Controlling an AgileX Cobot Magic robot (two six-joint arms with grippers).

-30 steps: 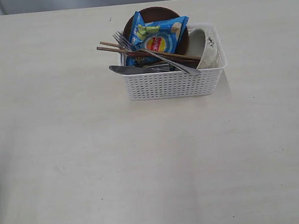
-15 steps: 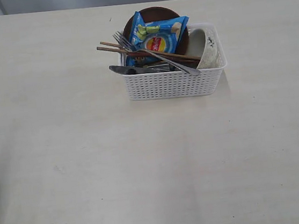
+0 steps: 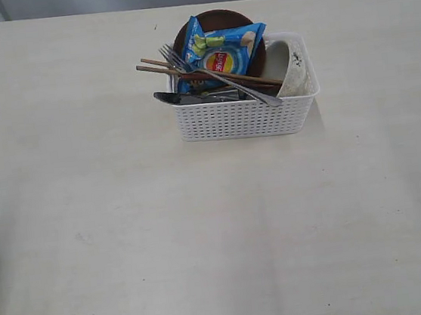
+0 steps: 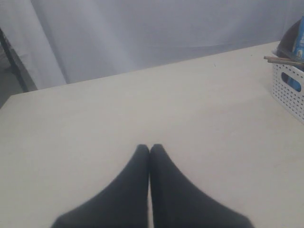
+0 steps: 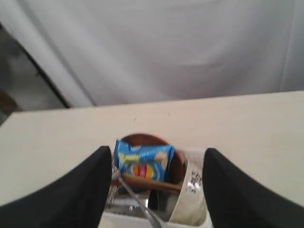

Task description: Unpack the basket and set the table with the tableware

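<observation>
The left fingers (image 4: 137, 185) are pressing flat against each other, clenched on nothing, and they are hanging over a bare stretch of the pale desk (image 4: 142, 104). The white lattice basket (image 4: 289, 90) is sitting well away from them, only its end wall showing at the edge of the left wrist view, with the brown chopsticks (image 4: 282, 60) poking out over its rim.

The right fingers (image 5: 90, 190) are standing spread wide, released, with nothing between them. They are hovering on the near side of the basket (image 5: 142, 222), clear of it, and its load is showing in the gap between them: the blue chip bag (image 5: 142, 162), the reddish-brown plate (image 5: 142, 139) behind it, and the pale bowl (image 5: 190, 202) beside them.

From across the room, the basket (image 3: 244, 117) is sitting on the desk (image 3: 125, 213) toward its far side, a little right of centre. The plate (image 3: 214, 19) is standing on edge at the back of it, and the chip bag (image 3: 221, 50) is leaning against the plate's face. The bowl (image 3: 283, 58) is lying tilted at the right end, its mouth turned toward the bag. The chopsticks (image 3: 158, 66) are lying across the top, sticking out past the left rim. The steel fork (image 3: 172, 55) is crossing them with its tines up and to the left. The knife (image 3: 169, 97) is jutting out over the left front corner. A grey curtain (image 5: 166, 47) is hanging behind the desk.
</observation>
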